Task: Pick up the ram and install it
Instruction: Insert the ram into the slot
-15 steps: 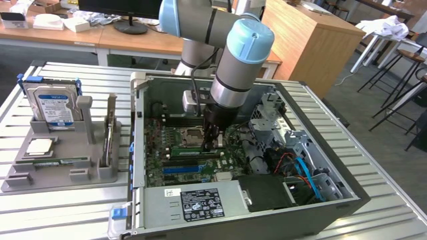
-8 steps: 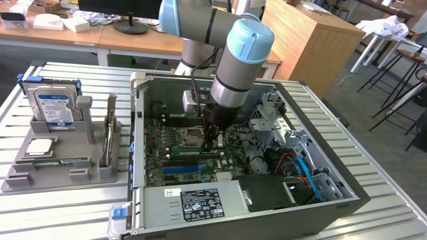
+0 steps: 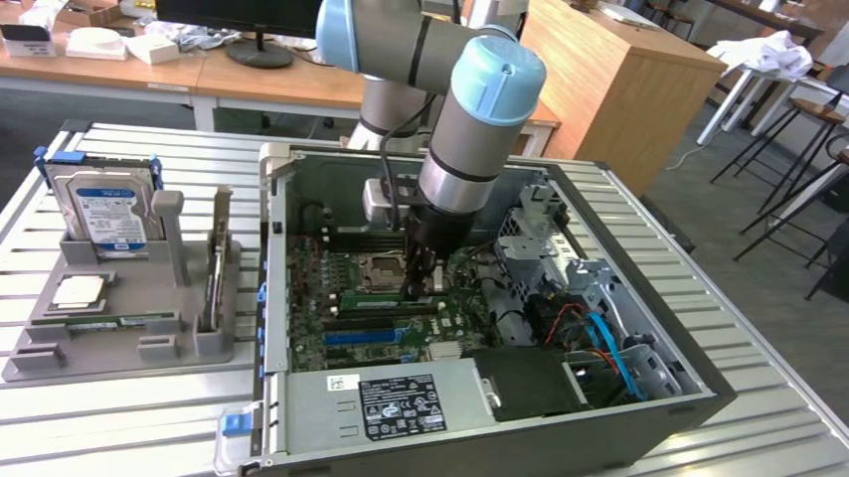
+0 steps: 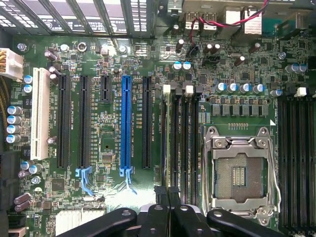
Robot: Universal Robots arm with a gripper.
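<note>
Claw (image 4: pixel 168 193) shut, tips by ram (image 3: pixel 385 299) at its slot; grip unclear. Ram looks light, thin, fragile: hold the long edges.

green ram (image 3: pixel 382 297) upright in motherboard slot

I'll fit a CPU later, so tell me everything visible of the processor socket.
The processor socket lies flat on the green motherboard. It is a square frame of bright silver metal, with thin wire levers along its sides, around a dull grey contact field that has a small window at its centre. It looks empty: no chip or cooler rests on it. Rows of dark memory slots run along both of its sides.
</note>
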